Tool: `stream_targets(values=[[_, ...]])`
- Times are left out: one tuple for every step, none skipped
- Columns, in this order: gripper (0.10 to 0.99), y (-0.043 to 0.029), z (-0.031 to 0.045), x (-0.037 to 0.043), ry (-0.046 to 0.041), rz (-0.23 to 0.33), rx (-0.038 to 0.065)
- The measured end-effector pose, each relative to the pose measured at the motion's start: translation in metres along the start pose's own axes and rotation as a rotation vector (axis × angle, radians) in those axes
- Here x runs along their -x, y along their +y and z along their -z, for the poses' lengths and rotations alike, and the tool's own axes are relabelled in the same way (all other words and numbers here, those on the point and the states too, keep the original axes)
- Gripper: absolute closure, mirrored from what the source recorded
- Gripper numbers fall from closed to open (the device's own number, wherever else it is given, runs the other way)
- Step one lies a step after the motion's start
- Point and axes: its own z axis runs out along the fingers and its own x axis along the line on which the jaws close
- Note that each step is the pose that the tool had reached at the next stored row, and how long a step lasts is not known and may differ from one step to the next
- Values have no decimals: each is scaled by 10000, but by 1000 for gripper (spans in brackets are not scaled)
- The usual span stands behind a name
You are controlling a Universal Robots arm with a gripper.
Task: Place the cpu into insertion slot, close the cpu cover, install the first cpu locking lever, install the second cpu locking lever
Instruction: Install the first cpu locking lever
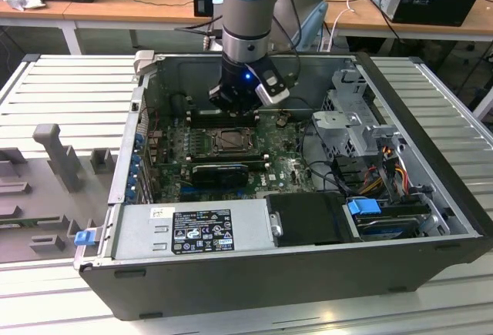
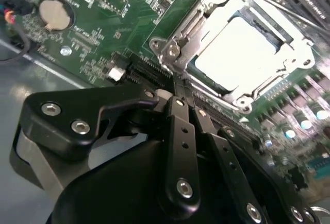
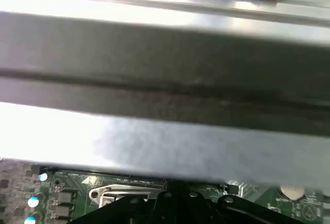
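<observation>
Open computer case on slatted bench. Green motherboard inside. Claw narrow, fingers together, holding nothing, just beside insertion slot. Cpu seated, cpu cover down. Chip likely light, stiff, fragile; grip edges.

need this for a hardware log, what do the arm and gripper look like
In the exterior view the arm has a pale blue joint cap above a silvery-grey cylinder, ending in a black wrist block with a small blue light. In the second wrist view the gripper is matte black, with flat linkage bars joined by silvery round screws.
</observation>
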Motion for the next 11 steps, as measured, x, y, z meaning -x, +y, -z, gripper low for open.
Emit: stream_targets(values=[[980, 6, 54, 1, 2, 1, -2], [980, 7, 63, 1, 1, 2, 0], [980, 3, 64, 1, 1, 3, 1], [980, -3, 65, 1, 1, 3, 0], [980, -9, 66, 0, 2, 1, -1], [980, -16, 67, -1, 2, 1, -2], [980, -21, 66, -1, 2, 1, -2], [980, -28, 66, -2, 2, 1, -1], [980, -34, 65, -3, 2, 1, -1], [980, -41, 66, -3, 2, 1, -2], [980, -48, 67, -4, 2, 1, -2]])
